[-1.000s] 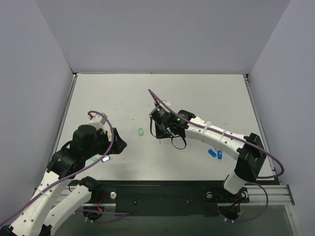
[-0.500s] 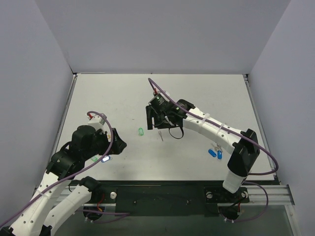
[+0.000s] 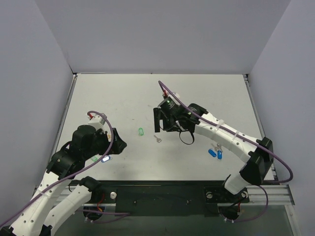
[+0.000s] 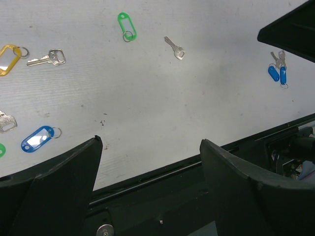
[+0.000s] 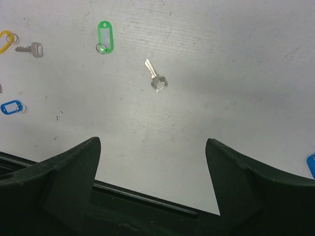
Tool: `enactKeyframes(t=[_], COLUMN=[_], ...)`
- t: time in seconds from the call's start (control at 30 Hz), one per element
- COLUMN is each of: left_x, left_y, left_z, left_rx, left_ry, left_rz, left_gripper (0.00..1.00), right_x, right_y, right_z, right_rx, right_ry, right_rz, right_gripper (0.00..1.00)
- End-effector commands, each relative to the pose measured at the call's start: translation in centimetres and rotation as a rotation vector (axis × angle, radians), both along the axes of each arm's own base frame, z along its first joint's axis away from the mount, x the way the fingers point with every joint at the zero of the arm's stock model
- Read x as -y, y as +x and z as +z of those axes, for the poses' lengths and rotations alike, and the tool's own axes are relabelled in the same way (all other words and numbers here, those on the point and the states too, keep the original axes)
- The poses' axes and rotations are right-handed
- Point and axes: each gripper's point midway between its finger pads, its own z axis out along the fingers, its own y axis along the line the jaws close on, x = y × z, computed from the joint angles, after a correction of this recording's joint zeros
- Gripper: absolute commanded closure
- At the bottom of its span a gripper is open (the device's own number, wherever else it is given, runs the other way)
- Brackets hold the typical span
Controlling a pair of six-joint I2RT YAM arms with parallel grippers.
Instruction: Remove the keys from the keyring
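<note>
The green keyring lies flat on the white table, its thin metal ring showing in the wrist views. The small silver key lies loose on the table a little to its right, apart from the keyring. My right gripper hovers just behind the key, open and empty. Over the near left of the table my left gripper also stands open with nothing in it.
A yellow tag and a loose silver key lie at the left. A blue tag lies beside the left arm. Two blue tags with keys lie at the near right. The table's black front rail runs below.
My right gripper has opened and let go of the silver key, which now lies on the table. The right arm has drawn back to the right. The left arm has not moved.
</note>
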Motion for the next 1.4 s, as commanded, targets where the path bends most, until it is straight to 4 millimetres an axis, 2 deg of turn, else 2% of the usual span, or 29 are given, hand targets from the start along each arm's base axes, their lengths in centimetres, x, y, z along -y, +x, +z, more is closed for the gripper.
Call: enactKeyframes(t=[0.0,0.1,0.13,0.17,0.2,0.23,0.33,0.37,0.4,0.43,0.47,0.5,0.93,1.2,1.37], left_x=[0.3,0.3,0.3,0.2,0.2,0.2,0.2,0.2,0.1,0.1,0.0,0.0,0.3,-0.2,-0.5], left_y=[0.2,0.3,0.3,0.4,0.4,0.4,0.4,0.5,0.4,0.5,0.5,0.5,1.0,1.3,1.8], left_z=[0.4,0.3,0.4,0.4,0.4,0.4,0.4,0.4,0.4,0.4,0.3,0.2,-0.3,0.4,0.5], left_rx=[0.011,0.007,0.008,0.008,0.01,0.009,0.01,0.012,0.009,0.009,0.007,0.005,-0.025,0.008,0.015], left_ry=[-0.013,-0.014,-0.015,-0.018,-0.017,-0.016,-0.018,-0.018,-0.016,-0.017,-0.014,-0.014,-0.01,-0.029,-0.033], left_rz=[-0.007,-0.007,-0.007,-0.004,-0.003,-0.004,-0.002,-0.001,0.001,0.004,0.005,0.007,-0.002,0.022,0.039], left_gripper=[0.09,0.09,0.09,0.09,0.09,0.09,0.09,0.09,0.09,0.08,0.08,0.08,0.06,0.05,0.05], right_x=[2.9,4.8,5.5,6.2,7.0,7.7,10.0,10.8,11.5,12.3,12.9,13.8,24.1,27.6,28.8], right_y=[-1.0,-1.7,-1.8,-2.1,-2.1,-2.3,-2.8,-3.2,-3.3,-3.7,-3.9,-4.4,-9.1,-11.2,-11.7], right_z=[3.0,4.6,4.5,5.7,5.6,6.7,7.8,9.0,8.8,9.8,9.4,10.2,11.3,9.7,7.7], right_rx=[0.092,0.153,0.169,0.203,0.221,0.254,0.324,0.357,0.37,0.398,0.405,0.43,0.585,0.649,0.648], right_ry=[0.007,0.029,0.017,0.039,0.023,0.045,0.045,0.075,0.063,0.09,0.077,0.101,0.176,0.252,0.23], right_rz=[-0.019,-0.039,-0.049,-0.057,-0.07,-0.079,-0.117,-0.126,-0.136,-0.145,-0.154,-0.165,-0.38,-0.444,-0.473], right_gripper=[0.17,0.17,0.18,0.18,0.18,0.18,0.18,0.18,0.18,0.18,0.18,0.18,0.18,0.16,0.12])
